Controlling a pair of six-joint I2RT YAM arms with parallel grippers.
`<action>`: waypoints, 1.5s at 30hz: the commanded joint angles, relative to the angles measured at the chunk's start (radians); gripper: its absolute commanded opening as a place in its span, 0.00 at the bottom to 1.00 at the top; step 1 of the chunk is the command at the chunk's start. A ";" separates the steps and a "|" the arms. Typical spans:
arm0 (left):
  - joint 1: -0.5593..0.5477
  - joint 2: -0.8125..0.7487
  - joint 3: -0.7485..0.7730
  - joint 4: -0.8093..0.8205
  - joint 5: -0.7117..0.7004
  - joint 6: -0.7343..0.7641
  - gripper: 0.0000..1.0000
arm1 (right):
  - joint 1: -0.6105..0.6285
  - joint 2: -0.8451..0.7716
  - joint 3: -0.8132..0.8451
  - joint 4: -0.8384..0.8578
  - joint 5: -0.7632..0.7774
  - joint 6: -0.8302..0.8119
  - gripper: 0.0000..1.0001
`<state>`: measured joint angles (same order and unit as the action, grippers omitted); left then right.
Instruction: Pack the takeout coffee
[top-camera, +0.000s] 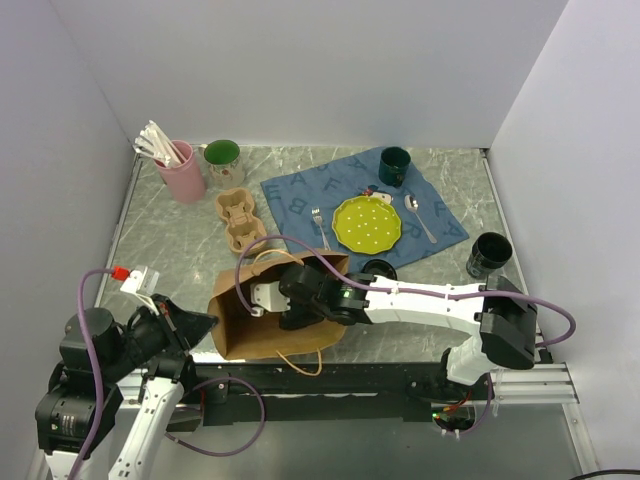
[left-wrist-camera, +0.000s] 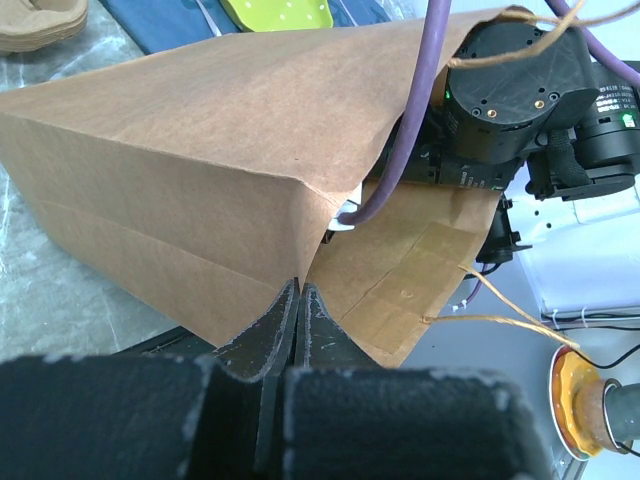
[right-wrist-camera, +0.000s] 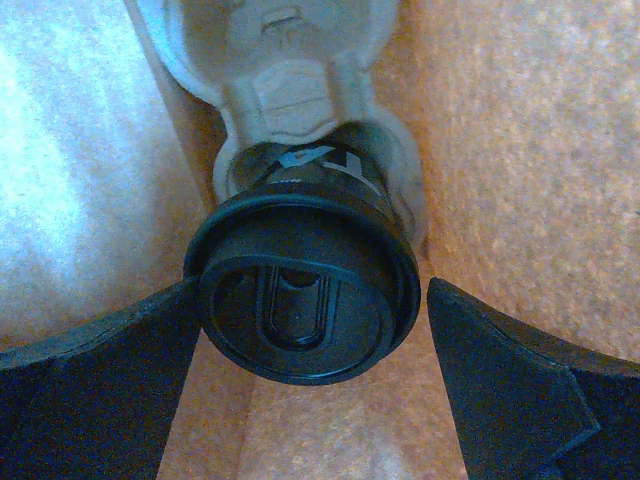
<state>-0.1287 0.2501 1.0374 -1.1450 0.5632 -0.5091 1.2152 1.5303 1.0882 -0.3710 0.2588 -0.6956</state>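
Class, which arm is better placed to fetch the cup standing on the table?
Right. The right end effector is open, and the cup stands on that side; the left end effector pinches the bag.

Letters A, B, F on blue cloth (top-camera: 295, 200), white TA on black cup (right-wrist-camera: 300, 285)

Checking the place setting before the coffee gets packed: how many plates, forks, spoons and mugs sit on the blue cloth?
Plate: 1
Fork: 1
Spoon: 1
Mug: 1
Total: 4
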 joint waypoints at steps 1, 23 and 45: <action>-0.003 0.026 0.030 0.036 0.029 -0.005 0.01 | -0.006 -0.047 0.041 -0.057 -0.024 0.018 1.00; -0.003 0.092 0.065 0.056 0.020 -0.057 0.01 | -0.013 -0.076 0.114 -0.224 -0.158 0.031 0.99; -0.003 0.207 0.138 -0.010 0.014 -0.081 0.01 | -0.043 -0.059 0.256 -0.367 -0.230 0.051 0.95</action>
<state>-0.1287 0.4316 1.1378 -1.1564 0.5781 -0.5613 1.1812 1.4925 1.2827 -0.7097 0.0471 -0.6575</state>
